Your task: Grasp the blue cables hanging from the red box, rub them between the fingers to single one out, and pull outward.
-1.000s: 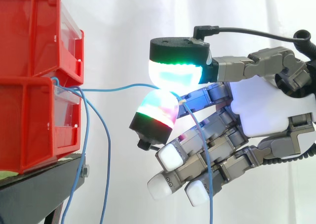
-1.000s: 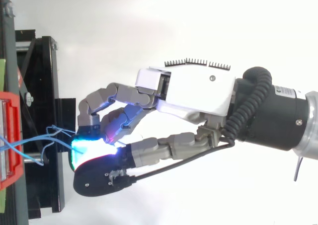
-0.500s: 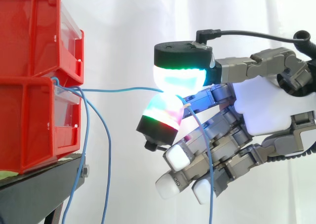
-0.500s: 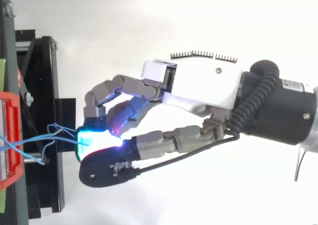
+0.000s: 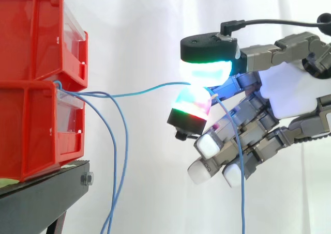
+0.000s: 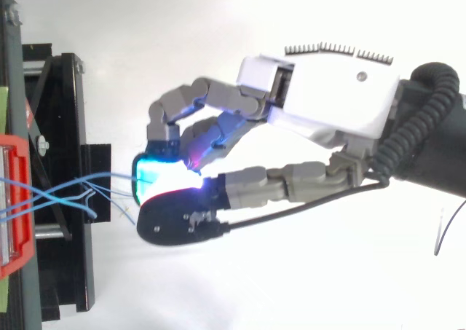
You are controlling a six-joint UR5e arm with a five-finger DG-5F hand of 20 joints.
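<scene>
Robot hand (image 5: 282, 89) is pinching one blue cable (image 5: 147, 90) between two glowing pads (image 5: 204, 71). The lower fingers (image 5: 208, 145) are loosely curled and hold nothing.

Risks as I read them:
- The pinch is small, pad on pad. If you pull outward too fast, the cable can slide through and you lose it. Its tail drops straight down past the lower fingers, so nothing else would catch it.
- Only a shallow sag is left toward the red box (image 5: 31, 125). Once that's gone, a hard pull loads the box itself and could shift it on the black stand (image 5: 46, 192).
- In the top view the strands cross near the box. The pulled one may drag its neighbours out with it.

Cable look: thin, limp, light blue. The pinched one leaves the box's top front edge and runs roughly level to the pads. The other cables (image 5: 114, 161) hang from the same spot in long loops, down past the stand's edge.
</scene>
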